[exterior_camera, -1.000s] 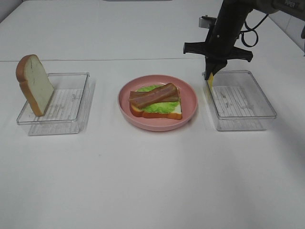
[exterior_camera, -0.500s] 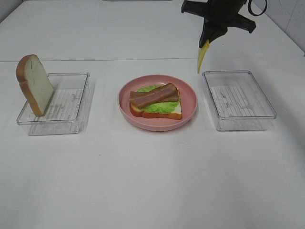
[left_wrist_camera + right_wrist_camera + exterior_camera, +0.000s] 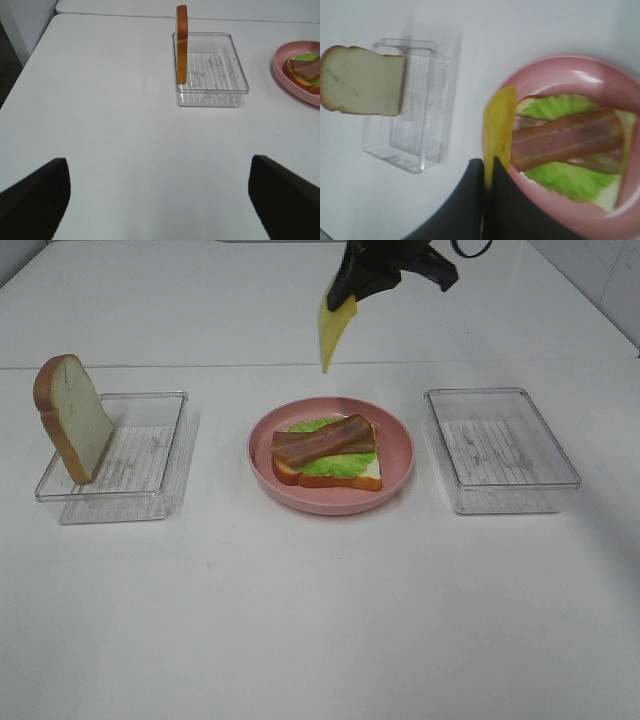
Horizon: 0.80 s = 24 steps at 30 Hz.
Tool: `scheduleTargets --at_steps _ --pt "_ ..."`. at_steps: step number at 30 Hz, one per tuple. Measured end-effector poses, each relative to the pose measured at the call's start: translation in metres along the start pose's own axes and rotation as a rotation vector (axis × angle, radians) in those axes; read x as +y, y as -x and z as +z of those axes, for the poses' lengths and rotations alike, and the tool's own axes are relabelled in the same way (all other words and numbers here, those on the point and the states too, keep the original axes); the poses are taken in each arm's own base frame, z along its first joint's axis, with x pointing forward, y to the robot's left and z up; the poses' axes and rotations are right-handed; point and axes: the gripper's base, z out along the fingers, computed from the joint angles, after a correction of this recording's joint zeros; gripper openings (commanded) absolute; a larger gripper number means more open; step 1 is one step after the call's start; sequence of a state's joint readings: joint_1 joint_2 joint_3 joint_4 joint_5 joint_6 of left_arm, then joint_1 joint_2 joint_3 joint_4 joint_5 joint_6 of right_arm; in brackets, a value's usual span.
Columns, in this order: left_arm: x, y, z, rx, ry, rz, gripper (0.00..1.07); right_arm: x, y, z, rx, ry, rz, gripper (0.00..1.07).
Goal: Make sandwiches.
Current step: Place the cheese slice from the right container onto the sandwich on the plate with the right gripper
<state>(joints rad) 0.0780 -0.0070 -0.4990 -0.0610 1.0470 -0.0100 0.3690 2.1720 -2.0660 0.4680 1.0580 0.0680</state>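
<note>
R fingers (image 3: 475,185) pinch cheese (image 3: 333,328), prob. over plate (image 3: 257,452); L fingers (image 3: 35,200) wide apart, empty.

Open sandwich (image 3: 327,452) flat on plate (image 3: 402,445), yellow cheese (image 3: 333,330) dangling midair, second bread slice (image 3: 75,418) upright

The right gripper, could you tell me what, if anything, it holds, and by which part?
The right gripper pinches the yellow cheese square by its upper edge; the slice hangs down.
</note>
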Motion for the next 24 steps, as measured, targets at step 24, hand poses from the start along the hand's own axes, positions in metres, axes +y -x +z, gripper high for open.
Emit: scheduleTargets --at_steps 24 --pt "0.000 0.000 0.000 0.000 0.000 0.000 0.88 -0.026 -0.049 0.086 -0.055 0.208 0.110 0.00"
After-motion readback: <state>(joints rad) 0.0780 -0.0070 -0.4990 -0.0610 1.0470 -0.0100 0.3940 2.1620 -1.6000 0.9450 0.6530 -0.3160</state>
